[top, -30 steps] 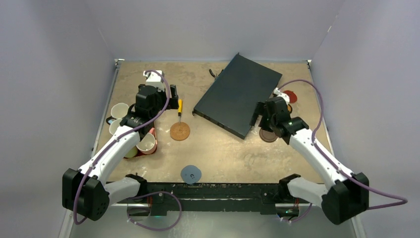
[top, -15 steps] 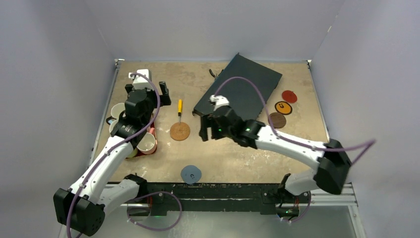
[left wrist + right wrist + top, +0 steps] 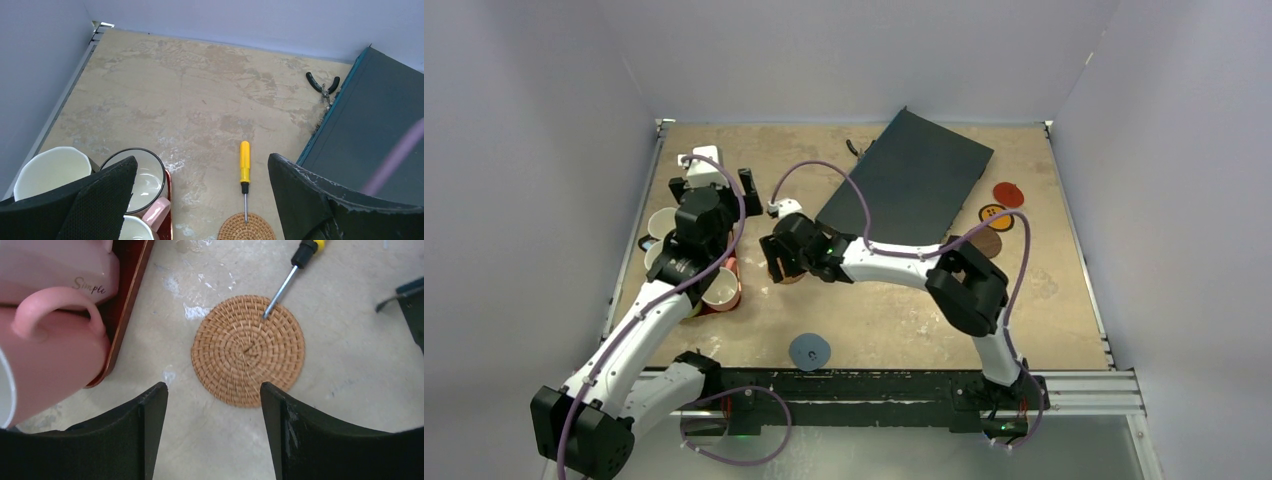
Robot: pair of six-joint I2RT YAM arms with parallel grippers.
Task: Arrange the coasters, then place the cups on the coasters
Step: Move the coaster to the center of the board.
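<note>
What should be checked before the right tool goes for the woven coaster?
1. Right tool open, nothing held: ok.
2. Woven coaster centred between its fingers: not ok, it sits toward one finger.
3. Coaster free of clutter: not ok, the screwdriver tip lies over its edge.
4. Coaster apart from pink cup and red tray: ok, a gap shows.
5. Left tool out of the way: ok, open, apart from the coaster.
6. Height above the coaster: cannot tell.

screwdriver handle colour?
The screwdriver has a yellow handle with a black collar; it shows best in the left wrist view.
</note>
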